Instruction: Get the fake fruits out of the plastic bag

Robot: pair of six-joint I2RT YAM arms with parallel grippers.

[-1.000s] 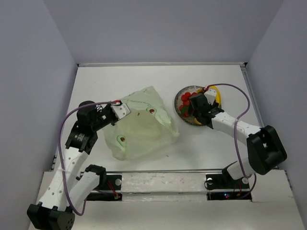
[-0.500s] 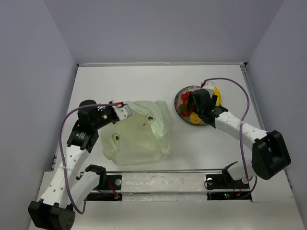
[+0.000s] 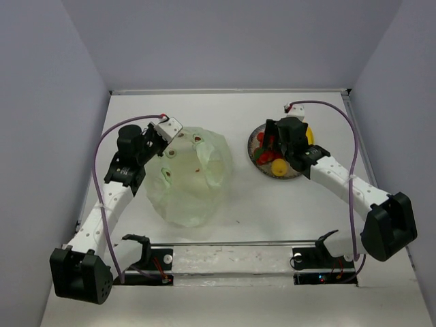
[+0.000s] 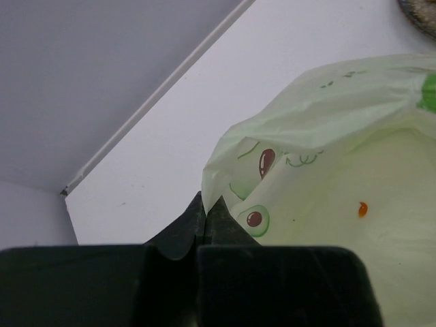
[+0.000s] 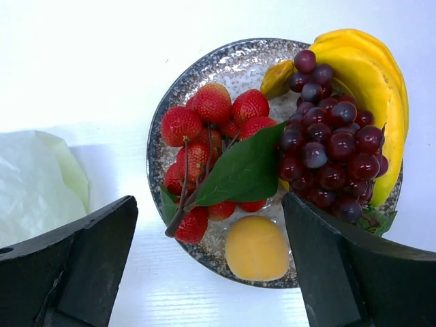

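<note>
Fake fruits (image 5: 272,157) on plate (image 5: 231,58), sharp in right wrist view, right fingers (image 5: 75,272) wide, empty, left fingers (image 4: 184,231) pinching bag (image 4: 340,170)

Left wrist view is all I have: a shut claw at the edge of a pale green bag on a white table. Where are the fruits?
Observer: All four lie on a grey plate: berries, grapes, banana and a round fruit.
Operator: Is the right claw holding one?
Observer: No. The right claw hangs open above the plate, holding nothing.
Operator: How does the bag sit relative to that plate?
Observer: From the top view, the bag bulges up to the plate's left, not touching it.
</note>
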